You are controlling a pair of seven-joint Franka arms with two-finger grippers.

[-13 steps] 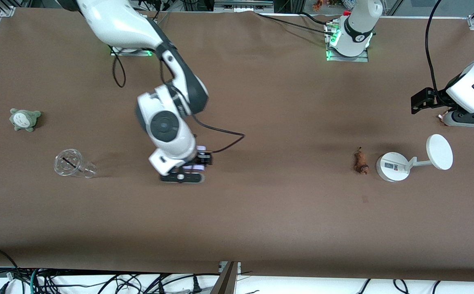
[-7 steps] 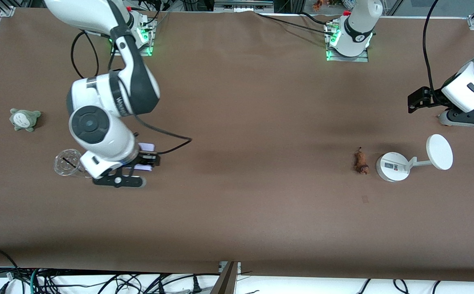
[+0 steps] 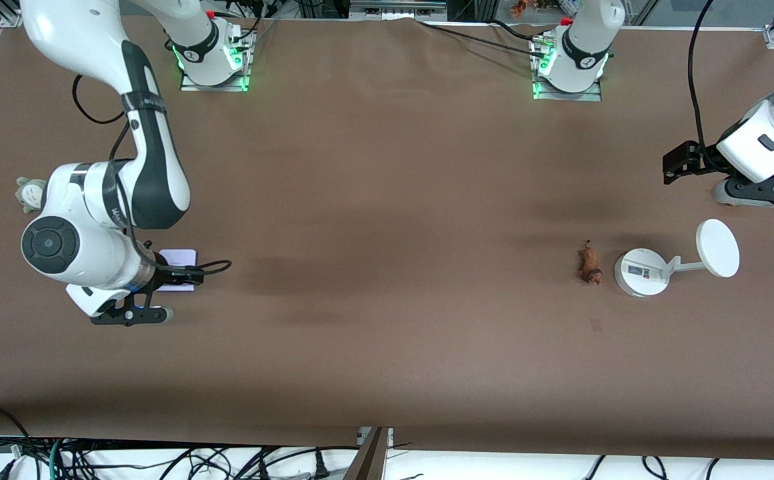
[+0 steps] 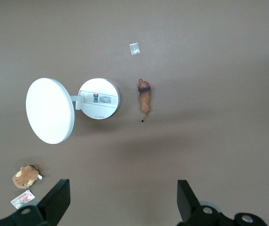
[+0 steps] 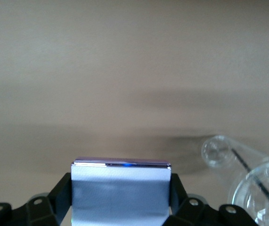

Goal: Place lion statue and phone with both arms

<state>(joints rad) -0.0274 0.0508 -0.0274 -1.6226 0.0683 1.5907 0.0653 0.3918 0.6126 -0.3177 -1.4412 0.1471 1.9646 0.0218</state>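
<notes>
Brown cloth is covering the whole bench point(image 3: 387, 347), with cables hanging along the edge nearest the front camera.

At the right arm's end, the right gripper point(image 3: 163, 283) is hanging in the air over the cloth, about midway between the two long edges. Its fingers point(image 5: 61, 193) are pressing on the two sides of the phone point(image 3: 178, 260), which is lying flat between them with its pale face up. In the right wrist view a clear cup point(image 5: 247, 176) is standing upright on the cloth just beside the held phone. A grey-green plush point(image 3: 27, 192) is peeking out from under the right arm, close to that short edge.

At the left arm's end, the left gripper point(image 4: 120, 200) is waiting high up with its fingers point(image 4: 56, 197) spread wide and nothing between them. The lion point(image 3: 588, 264) is standing on its feet on the cloth, just beside the round base of a white stand point(image 3: 641, 272) without touching it, roughly midway between the long edges. In the left wrist view a brown plush point(image 4: 25, 176) with a tag is sitting near the stand's disc, and a small clear scrap point(image 4: 134, 48) is lying near the lion.
</notes>
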